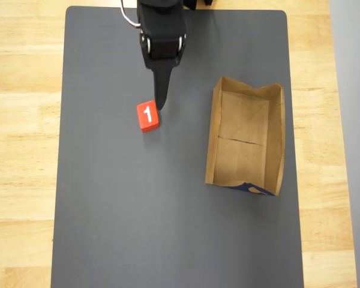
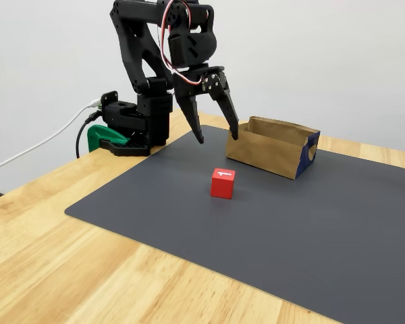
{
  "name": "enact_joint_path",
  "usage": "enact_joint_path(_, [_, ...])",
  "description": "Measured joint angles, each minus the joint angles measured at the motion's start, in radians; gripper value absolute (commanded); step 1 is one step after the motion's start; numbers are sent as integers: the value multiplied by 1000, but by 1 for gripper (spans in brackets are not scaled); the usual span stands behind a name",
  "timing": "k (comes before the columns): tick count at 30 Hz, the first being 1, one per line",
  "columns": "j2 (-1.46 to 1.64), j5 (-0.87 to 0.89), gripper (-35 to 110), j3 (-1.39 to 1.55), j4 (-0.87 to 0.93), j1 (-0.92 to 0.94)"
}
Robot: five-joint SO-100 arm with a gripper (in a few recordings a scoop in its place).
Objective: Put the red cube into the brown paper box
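We see the black arm [image 2: 148,61] rising from its base [image 2: 131,128] at the far edge, its upper links folded over so the wrist points downward. The gripper [image 2: 218,138] hangs in the air with its two fingers [image 2: 229,111] spread apart in a wide V, tips lowest. In the overhead view the gripper [image 1: 162,102] reaches down the picture, its fingers overlapping into one dark narrow point.
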Motion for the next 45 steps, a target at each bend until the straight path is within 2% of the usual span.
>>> enact_joint_path(9, [-241,-40,32,-101,-61,29])
enact_joint_path(14, [-374,-23,32,-215,-2,43])
enact_joint_path(34, [-746,-71,32,-431,9,46])
enact_joint_path(40, [-773,-106,32,-437,18,40])
enact_joint_path(43, [-773,-110,30,-437,18,26])
enact_joint_path(45, [-773,-107,22,-437,18,35])
